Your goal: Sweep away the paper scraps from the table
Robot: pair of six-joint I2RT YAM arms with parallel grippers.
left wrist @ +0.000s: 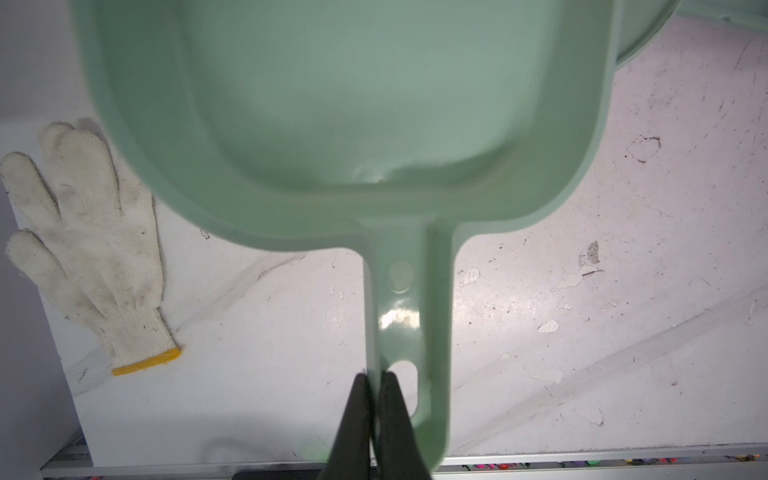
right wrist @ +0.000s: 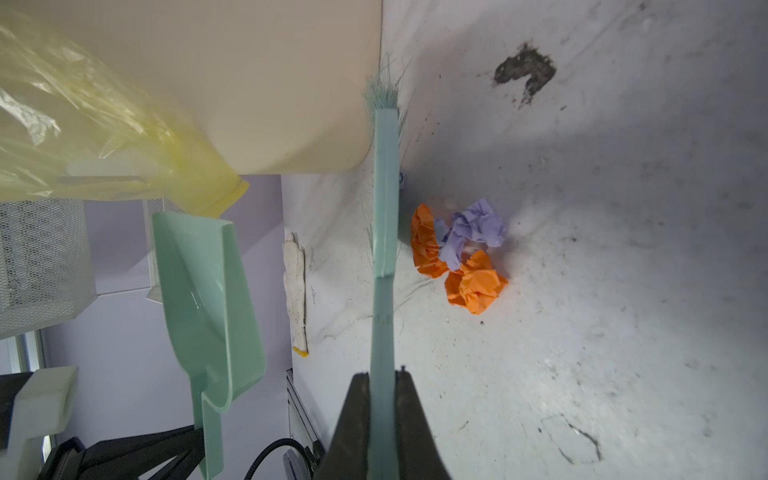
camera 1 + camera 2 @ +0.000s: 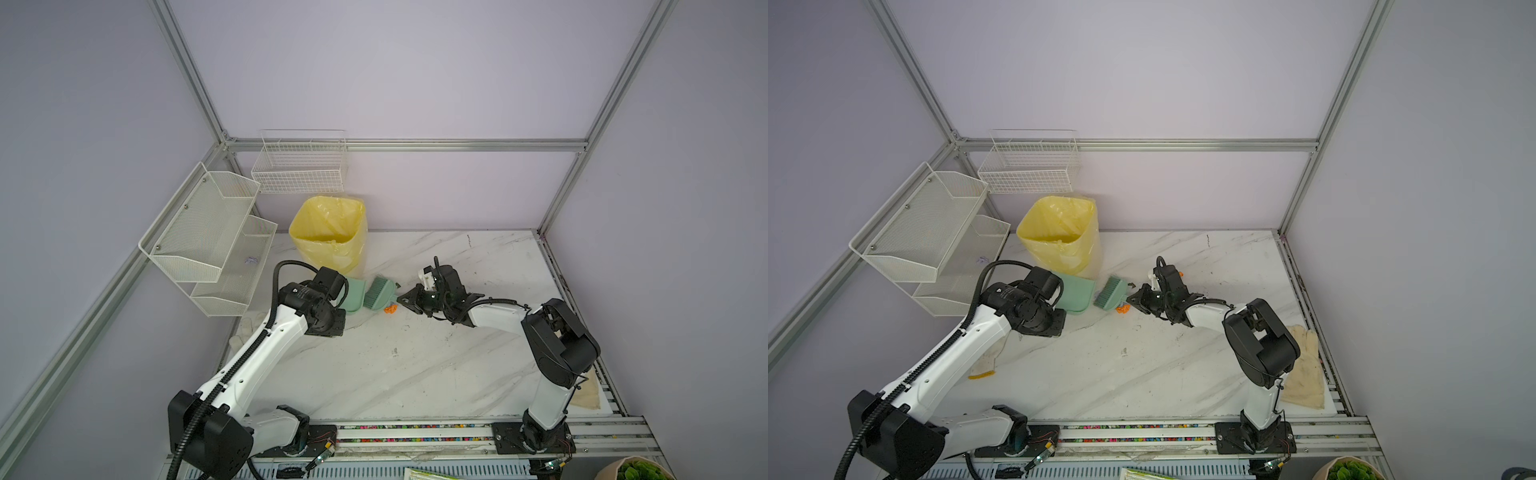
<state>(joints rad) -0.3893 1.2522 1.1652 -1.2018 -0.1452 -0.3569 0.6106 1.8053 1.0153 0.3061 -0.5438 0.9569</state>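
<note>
The right pincer point(image 2: 384, 380) is clamping the brush point(image 2: 384, 187), the left pincer point(image 1: 376, 382) the dustpan point(image 1: 353, 104); the paper scraps point(image 2: 461, 253) are lying just beside the brush, away from the dustpan.

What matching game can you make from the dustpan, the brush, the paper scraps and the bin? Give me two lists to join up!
Things:
1. dustpan
2. brush
3. paper scraps
4. bin

Where or how:
A. lined with a yellow bag
B. gripped by the right gripper
C. lying loose on the table
D. gripped by the left gripper

Pairs: 1-D, 2-B, 3-C, 4-A.
</note>
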